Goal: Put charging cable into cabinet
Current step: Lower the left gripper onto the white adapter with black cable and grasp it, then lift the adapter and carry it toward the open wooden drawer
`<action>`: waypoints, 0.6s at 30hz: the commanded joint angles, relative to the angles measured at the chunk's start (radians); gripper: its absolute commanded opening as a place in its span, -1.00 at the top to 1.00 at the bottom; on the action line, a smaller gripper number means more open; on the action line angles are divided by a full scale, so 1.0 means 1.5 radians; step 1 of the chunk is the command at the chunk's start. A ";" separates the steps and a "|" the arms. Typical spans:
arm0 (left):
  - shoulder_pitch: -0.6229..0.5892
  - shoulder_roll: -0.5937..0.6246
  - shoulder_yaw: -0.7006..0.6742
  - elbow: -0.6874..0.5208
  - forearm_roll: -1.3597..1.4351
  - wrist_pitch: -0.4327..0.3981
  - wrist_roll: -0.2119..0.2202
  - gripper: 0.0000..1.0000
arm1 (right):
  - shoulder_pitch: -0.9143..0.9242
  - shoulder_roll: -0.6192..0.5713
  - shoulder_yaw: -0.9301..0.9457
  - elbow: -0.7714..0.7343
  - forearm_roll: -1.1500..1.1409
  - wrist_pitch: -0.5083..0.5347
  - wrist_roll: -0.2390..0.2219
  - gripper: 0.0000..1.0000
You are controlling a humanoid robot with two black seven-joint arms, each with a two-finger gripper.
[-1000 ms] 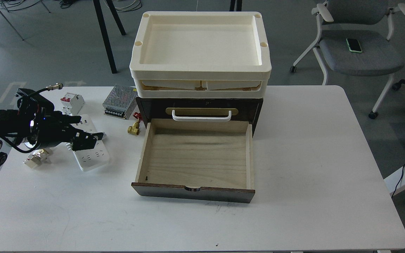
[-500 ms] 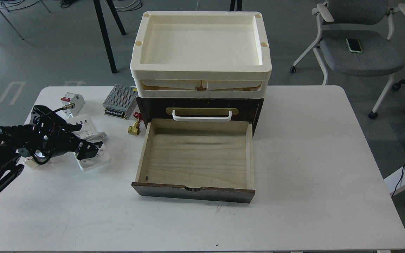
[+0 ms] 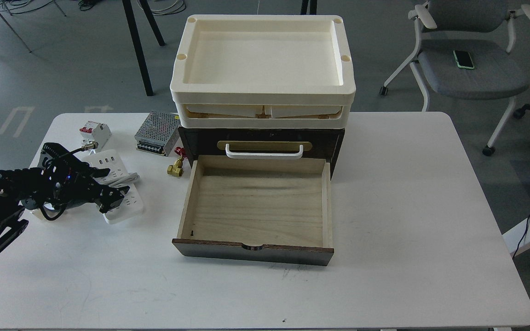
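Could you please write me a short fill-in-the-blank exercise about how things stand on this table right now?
1. The drawer of the cabinet is pulled ____.
2. The left gripper is at the charging cable, which lies to the ____ of the drawer in the head view.
3. Inside, the drawer holds ____.
4. The cream trays sit on ____ of the cabinet.

Missing words: open; left; nothing; top

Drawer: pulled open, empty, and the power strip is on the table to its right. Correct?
Not quite. The head view shows the drawer pulled open and empty, but the power strip lies on the table to its left, under the left end effector, not to its right.
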 commanded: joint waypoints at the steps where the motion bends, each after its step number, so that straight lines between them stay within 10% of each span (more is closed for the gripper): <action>1: 0.001 -0.003 0.001 0.004 0.000 0.009 0.000 0.72 | -0.007 -0.001 0.001 0.000 0.002 0.000 0.000 -0.99; 18: -0.051 0.086 -0.007 -0.082 -0.016 -0.042 0.000 1.00 | -0.024 -0.006 0.003 -0.002 0.022 0.000 -0.001 -0.99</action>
